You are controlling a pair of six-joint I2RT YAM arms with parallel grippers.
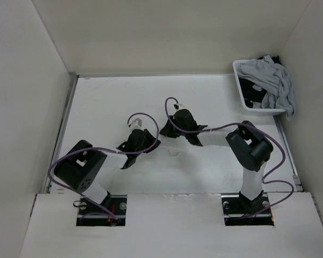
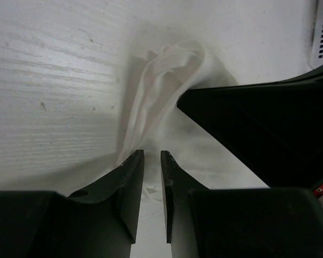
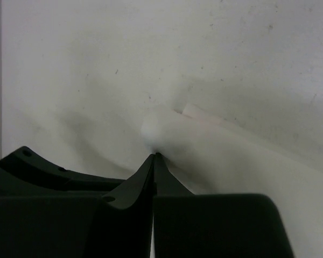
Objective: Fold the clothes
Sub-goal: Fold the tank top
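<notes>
Plainly, the white top (image 2: pixel 156 91) lies near the middle of the table (image 1: pixel 97 102); its bunched ridge runs straight ahead of the left gripper (image 2: pixel 149 156), whose jaws stand narrow, not yet clamped; the right gripper (image 3: pixel 154 156), just beside it, pinches the cloth tight.

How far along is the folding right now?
Done: no neat fold shows; the thin white sleeveless top lies bunched on the white table. In hand: the right gripper is shut on a pinch of its fabric, and the left gripper sits at a fabric edge, jaws slightly apart. Left: spreading it flat and, it seems, every fold.
</notes>
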